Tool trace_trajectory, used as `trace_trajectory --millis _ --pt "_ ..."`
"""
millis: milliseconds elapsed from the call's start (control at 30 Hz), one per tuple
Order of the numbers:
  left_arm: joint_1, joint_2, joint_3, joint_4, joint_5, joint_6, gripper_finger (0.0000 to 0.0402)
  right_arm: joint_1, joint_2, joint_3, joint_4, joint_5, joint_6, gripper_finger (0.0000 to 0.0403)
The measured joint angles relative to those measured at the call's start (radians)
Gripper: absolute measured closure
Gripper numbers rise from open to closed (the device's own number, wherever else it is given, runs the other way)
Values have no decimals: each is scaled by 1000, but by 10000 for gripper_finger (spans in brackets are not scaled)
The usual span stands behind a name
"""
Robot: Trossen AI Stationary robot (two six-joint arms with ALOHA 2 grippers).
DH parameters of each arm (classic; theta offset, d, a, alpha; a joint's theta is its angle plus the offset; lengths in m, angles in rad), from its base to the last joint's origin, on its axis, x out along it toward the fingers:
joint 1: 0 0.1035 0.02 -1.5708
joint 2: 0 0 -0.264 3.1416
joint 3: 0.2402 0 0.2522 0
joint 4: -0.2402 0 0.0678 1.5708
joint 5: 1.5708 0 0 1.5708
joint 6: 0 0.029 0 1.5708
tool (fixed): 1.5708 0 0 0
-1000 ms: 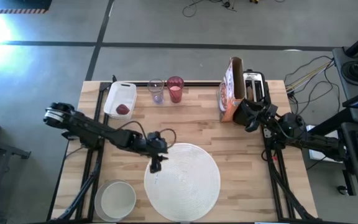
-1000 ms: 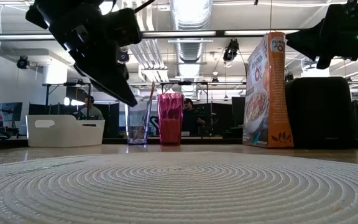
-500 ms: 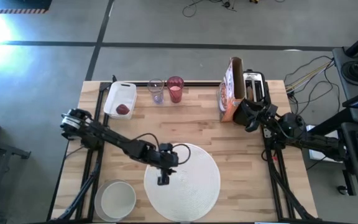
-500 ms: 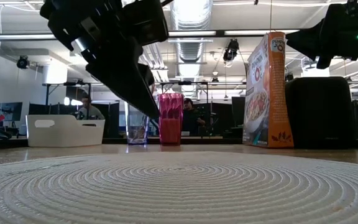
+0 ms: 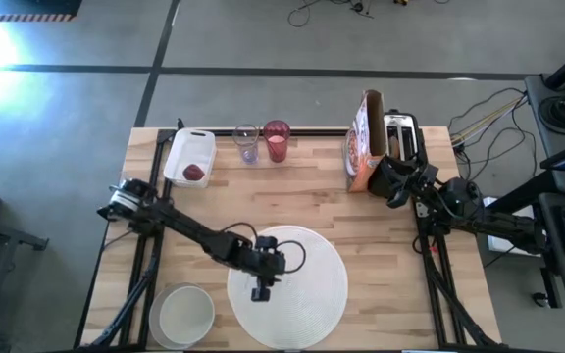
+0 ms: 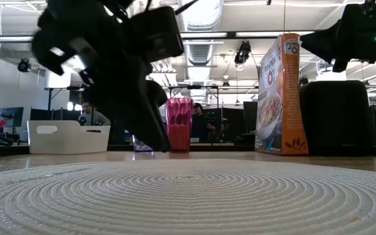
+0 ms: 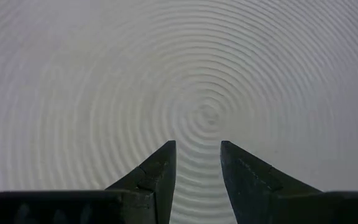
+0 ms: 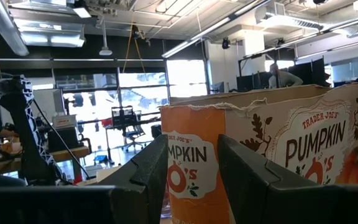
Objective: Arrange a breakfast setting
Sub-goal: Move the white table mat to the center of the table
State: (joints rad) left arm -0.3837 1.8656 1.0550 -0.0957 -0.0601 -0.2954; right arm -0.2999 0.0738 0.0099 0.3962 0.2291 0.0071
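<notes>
Placemat (image 5: 297, 279) ribs fill the left wrist view, and the left gripper (image 7: 197, 155) hangs over them with its two dark fingers (image 7: 157, 171) parted by a narrow gap and nothing between them; that gap points at the mat's centre, where the concentric rings tighten. From above, the left gripper (image 5: 260, 292) sits over the left part of the mat, inside its rim, with the arm stretched in from the table's left edge. The mat is large, round, white and woven in raised circles, lying flat at the near middle of the wooden table (image 5: 312, 196). In the low view its ridged surface (image 6: 188, 196) spreads across the foreground while the left gripper's dark bulk hangs close above it. A small white bowl (image 5: 184, 314) stands off the mat at the near left corner, well apart from the gripper. At the far edge a pink-red tumbler (image 5: 277, 140) stands just beside a clear glass (image 5: 246, 143), and a white rectangular tub (image 5: 189, 157) to their left holds a small red fruit (image 5: 194, 173). The right gripper (image 8: 193, 162) waits at the far right, raised beside an orange cereal box (image 5: 363, 142) and the toaster (image 5: 401, 135), its fingers slightly apart and holding nothing.
</notes>
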Motion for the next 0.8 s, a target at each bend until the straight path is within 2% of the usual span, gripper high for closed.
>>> trace_trajectory --millis 367,800 --pt "-104 11 0 9 -45 24 292 0 0 0 0 0 0 275" --pt "-111 95 3 52 -69 39 292 0 0 0 0 0 0 275"
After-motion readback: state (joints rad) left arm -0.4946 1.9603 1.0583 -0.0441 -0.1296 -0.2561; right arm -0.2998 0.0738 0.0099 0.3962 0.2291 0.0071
